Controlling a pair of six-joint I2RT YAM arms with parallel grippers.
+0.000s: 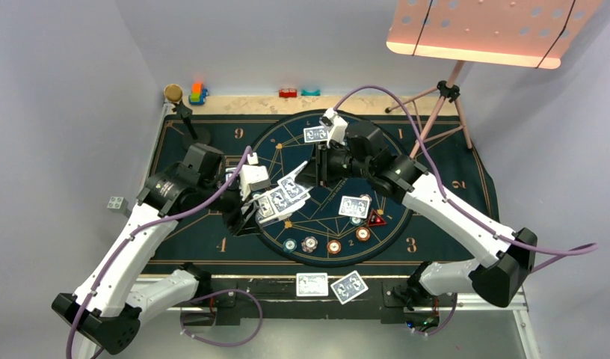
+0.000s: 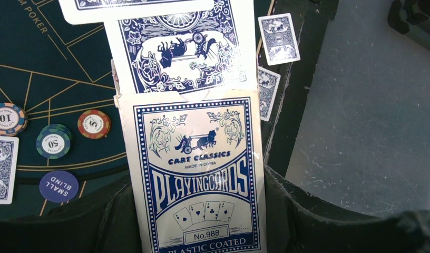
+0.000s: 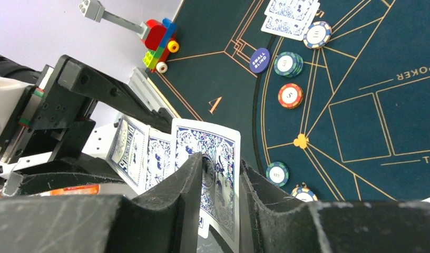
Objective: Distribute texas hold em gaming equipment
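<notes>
My left gripper (image 1: 262, 202) is shut on a blue-and-white playing card box (image 2: 197, 174), which sits between its two black fingers (image 2: 318, 221). Blue-backed cards (image 2: 186, 47) stick out of the box's open end in a fan (image 1: 285, 193). My right gripper (image 3: 221, 174) straddles the outermost card (image 3: 218, 150). Its left finger touches the card and a gap still shows on the other side. More cards lie on the dark mat (image 1: 212, 224) and at the near edge (image 1: 312, 284). Poker chips (image 1: 310, 243) and a red triangular marker (image 1: 375, 218) lie on the mat's near side.
A black stand with a cork top (image 1: 173, 93) and colourful toy blocks (image 1: 197, 93) stand at the back left. Small red (image 1: 288, 93) and teal (image 1: 311, 92) pieces sit at the back edge. A tripod (image 1: 444, 97) with a pink panel (image 1: 481, 30) stands at the back right.
</notes>
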